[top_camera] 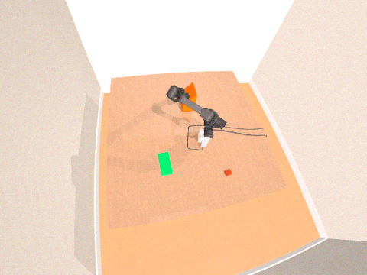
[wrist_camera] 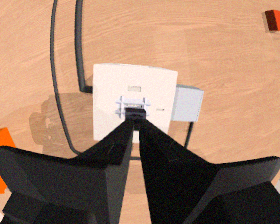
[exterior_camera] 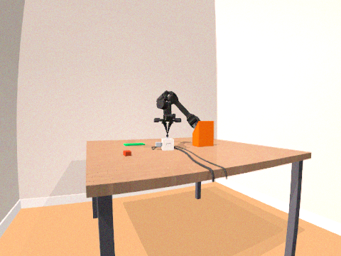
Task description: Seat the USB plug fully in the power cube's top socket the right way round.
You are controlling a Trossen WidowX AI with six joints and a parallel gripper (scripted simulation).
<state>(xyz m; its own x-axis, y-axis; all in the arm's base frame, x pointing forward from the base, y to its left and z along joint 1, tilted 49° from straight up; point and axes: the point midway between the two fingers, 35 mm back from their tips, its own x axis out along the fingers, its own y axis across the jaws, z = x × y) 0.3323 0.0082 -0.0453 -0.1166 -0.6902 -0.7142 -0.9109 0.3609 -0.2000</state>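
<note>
The white power cube (top_camera: 201,138) (exterior_camera: 168,145) (wrist_camera: 107,80) stands on the table with its top facing up. My gripper (exterior_camera: 167,136) (wrist_camera: 136,125) points straight down over it, its dark fingertips together at the top face and shut on the small pale USB plug (wrist_camera: 133,101). Only the plug's pale edges show around the fingertips in the wrist view. The plug's depth in the socket and which way round it faces cannot be told; the fingers hide the socket mouth. A narrow slot (wrist_camera: 134,88) shows on the top face beside the plug.
A grey block (exterior_camera: 158,144) (wrist_camera: 187,103) sits against the cube's side, with a thin dark cable. A thicker cable (wrist_camera: 78,45) leaves the opposite side. An orange block (exterior_camera: 205,134), a green slab (top_camera: 165,163) (exterior_camera: 134,144) and a red cube (top_camera: 228,173) (exterior_camera: 127,153) stand apart on the table.
</note>
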